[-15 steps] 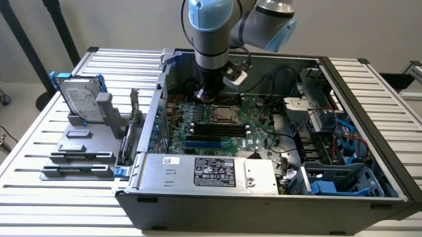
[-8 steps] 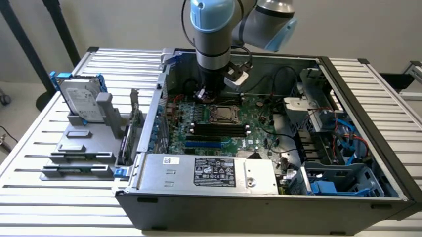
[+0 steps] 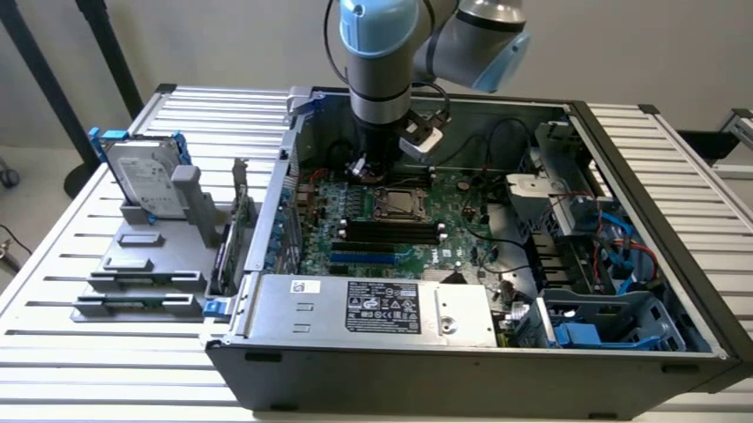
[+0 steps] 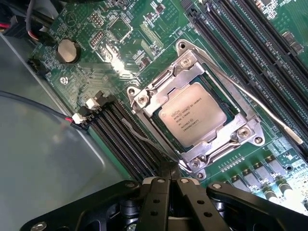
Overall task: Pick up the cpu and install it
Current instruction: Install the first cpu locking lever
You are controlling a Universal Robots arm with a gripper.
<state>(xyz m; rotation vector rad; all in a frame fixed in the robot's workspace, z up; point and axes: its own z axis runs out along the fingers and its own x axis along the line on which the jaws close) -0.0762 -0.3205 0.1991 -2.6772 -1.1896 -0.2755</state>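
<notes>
Already the flat silvery-grey square cpu sits inside the dark metal-framed motherboard socket, while the black gripper hangs just beside it, fingers closed and empty; rising straight avoids snagging the frame.

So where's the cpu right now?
The cpu sits in the motherboard socket, inside its metal frame. In the exterior view it lies mid-board, below the arm, between the memory slots and the case's rear.
</notes>
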